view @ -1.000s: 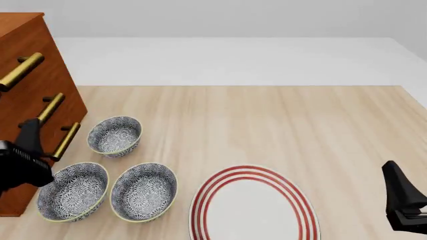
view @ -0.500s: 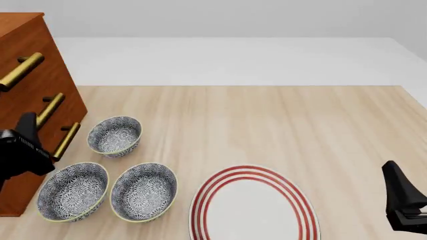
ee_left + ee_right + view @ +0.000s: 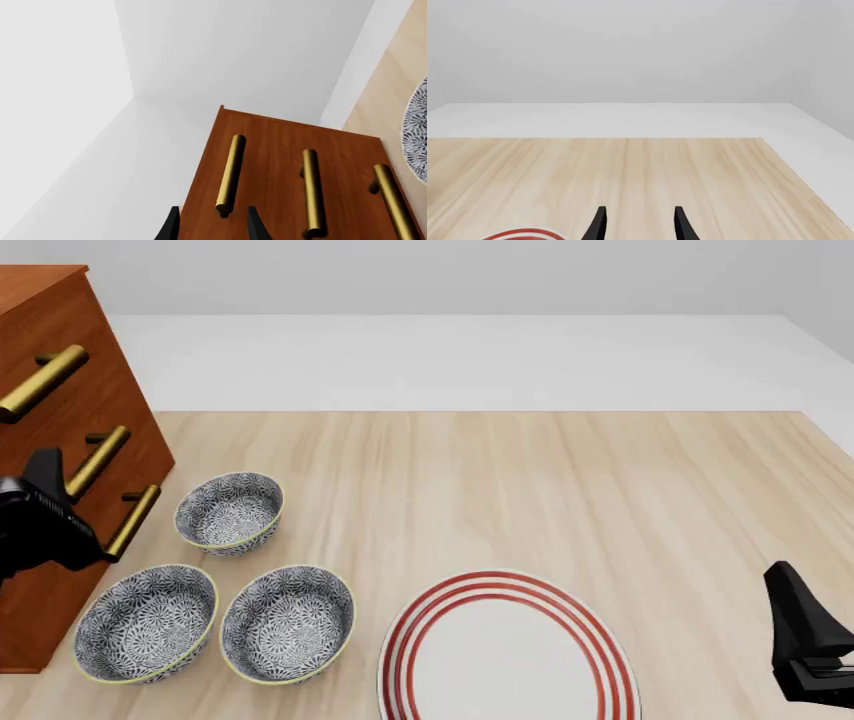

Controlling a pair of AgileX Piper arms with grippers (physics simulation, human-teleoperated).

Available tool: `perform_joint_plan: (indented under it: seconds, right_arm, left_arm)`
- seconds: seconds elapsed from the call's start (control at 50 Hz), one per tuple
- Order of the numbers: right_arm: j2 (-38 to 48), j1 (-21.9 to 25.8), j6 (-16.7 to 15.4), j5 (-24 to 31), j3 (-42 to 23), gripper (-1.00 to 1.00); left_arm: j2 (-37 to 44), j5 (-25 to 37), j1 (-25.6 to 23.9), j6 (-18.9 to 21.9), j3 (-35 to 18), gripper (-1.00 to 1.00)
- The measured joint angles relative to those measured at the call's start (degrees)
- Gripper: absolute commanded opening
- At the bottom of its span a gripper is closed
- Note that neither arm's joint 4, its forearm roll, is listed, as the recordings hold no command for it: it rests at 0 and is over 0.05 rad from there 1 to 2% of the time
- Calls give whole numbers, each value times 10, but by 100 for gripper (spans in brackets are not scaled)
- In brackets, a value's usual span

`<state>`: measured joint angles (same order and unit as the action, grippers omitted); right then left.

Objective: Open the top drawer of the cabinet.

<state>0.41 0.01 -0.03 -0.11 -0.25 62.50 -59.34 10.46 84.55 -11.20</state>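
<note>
Left gripper (jaws apart) faces the top drawer.

The cabinet was reddish-brown wood with brass handles, the three bowls carried a dense blue-grey and white floral pattern, the plate was white with red rings, and the table was pale wood grain.
</note>
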Motion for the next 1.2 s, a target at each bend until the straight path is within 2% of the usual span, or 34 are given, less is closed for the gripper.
perform_joint_plan:
  seconds: [0.56, 1.2]
  right_arm:
    - [0, 0, 0, 0, 0, 100]
    - [0, 0, 0, 0, 0, 100]
  left_arm:
    - [16, 23, 0, 8, -35, 100]
    - [48, 41, 11, -3, -63, 100]
